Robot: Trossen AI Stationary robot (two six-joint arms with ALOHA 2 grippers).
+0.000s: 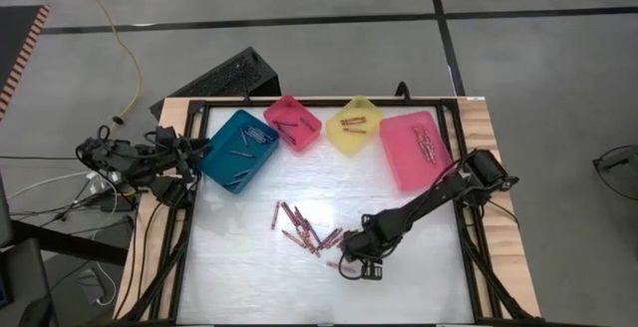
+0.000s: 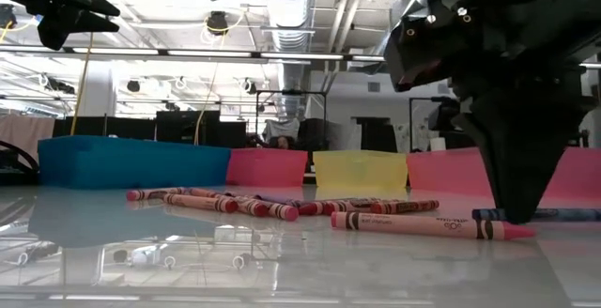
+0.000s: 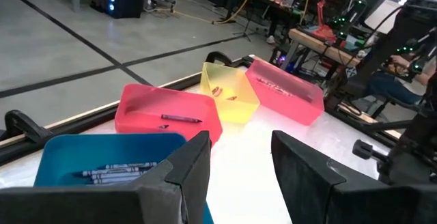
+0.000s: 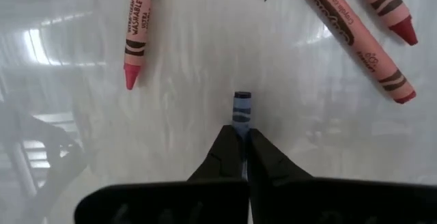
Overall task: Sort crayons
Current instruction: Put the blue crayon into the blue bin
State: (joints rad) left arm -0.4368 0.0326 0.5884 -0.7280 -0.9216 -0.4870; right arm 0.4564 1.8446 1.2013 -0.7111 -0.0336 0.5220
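Now right gripper low on tabletop, centre-bottom of high view, fingers shut beside blue crayon. Loose red crayons scattered just left of it. Left gripper spread, empty, at left edge above teal bin. Pink bins, yellow bin along top.

I see open table from six to nine o'clock, free for passing. The scattered crayons clutter the centre. Four bins wall off twelve o'clock: teal bin, pink bin, yellow bin, large pink bin.
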